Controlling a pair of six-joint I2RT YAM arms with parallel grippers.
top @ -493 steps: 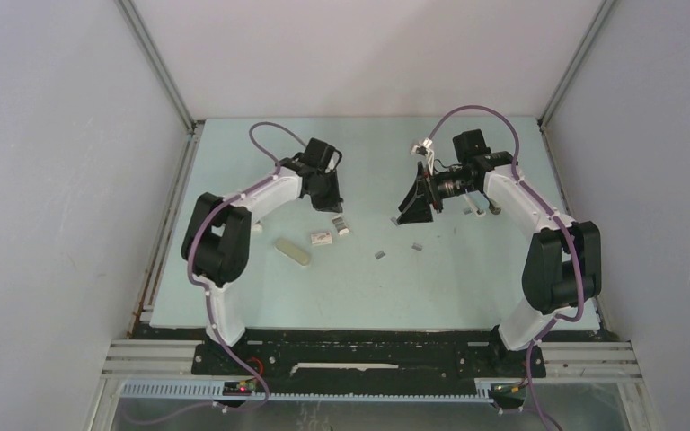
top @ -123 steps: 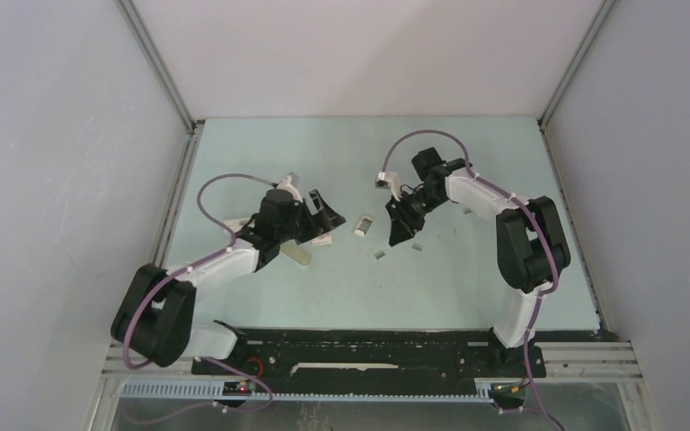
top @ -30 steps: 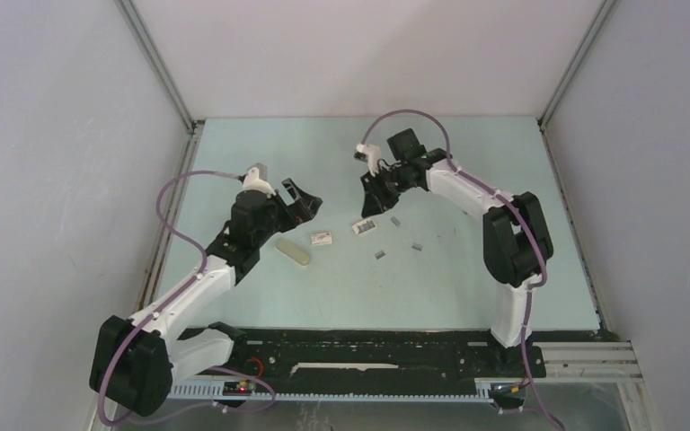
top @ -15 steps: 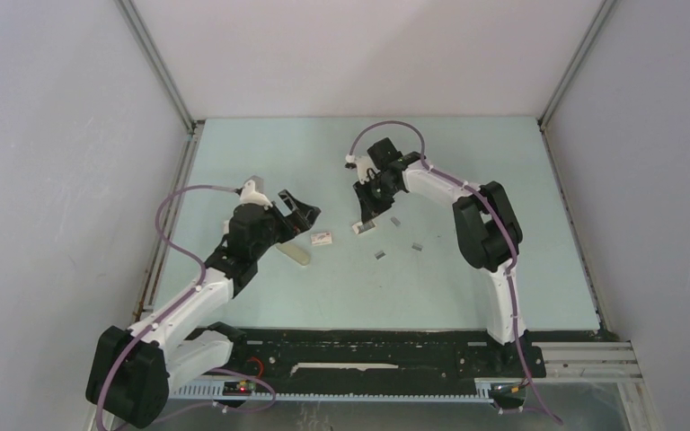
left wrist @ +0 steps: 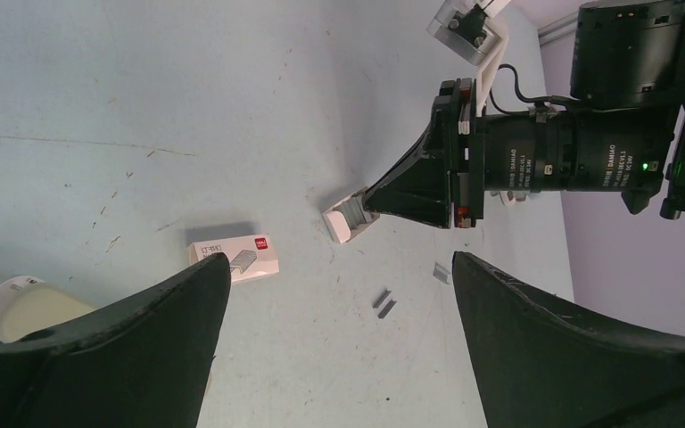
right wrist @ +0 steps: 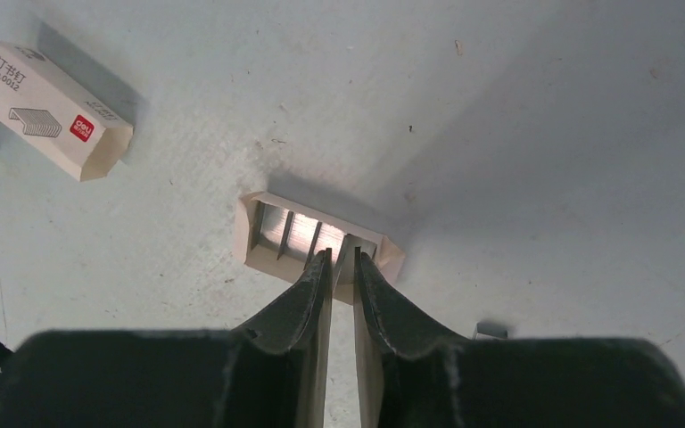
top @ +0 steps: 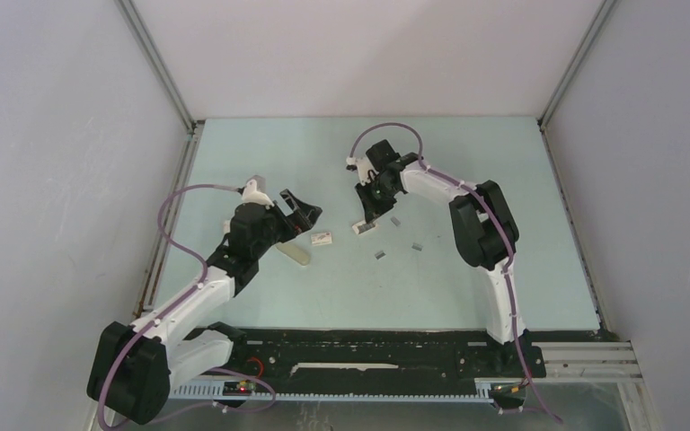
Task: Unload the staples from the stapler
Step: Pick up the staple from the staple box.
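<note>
Right hand [right wrist: 341,260], fingers nearly together, tips at open box [right wrist: 254,250] of staples [right wrist: 290,232], frame centre; grip indeterminable. Left hand [left wrist: 339,267] wide open above counter [left wrist: 143,89].

Table [top: 467,287]: pale mint-green, flecked with small dark scuffs; walls [top: 54,180]: plain pale grey with a lilac cast; left arm [top: 193,296] and right arm [top: 431,184]: white shells, black joints; cable [top: 163,220]: purple; left gripper [left wrist: 339,267]: matt black; right gripper [right wrist: 342,257]: black, with a slight sheen on the fingers; motor housing [left wrist: 571,152] behind it: black, white lettering, one green light; closed box [right wrist: 53,111]: white, black print, a grey drawing of staples, a red logo patch; open tray [right wrist: 259,254]: cream-pink card; staples [right wrist: 285,234] inside it: silvery, striped by dark seams; loose staples [left wrist: 383,303]: dull grey; stapler [top: 293,252]: cream; base plate [top: 368,355]: black.
</note>
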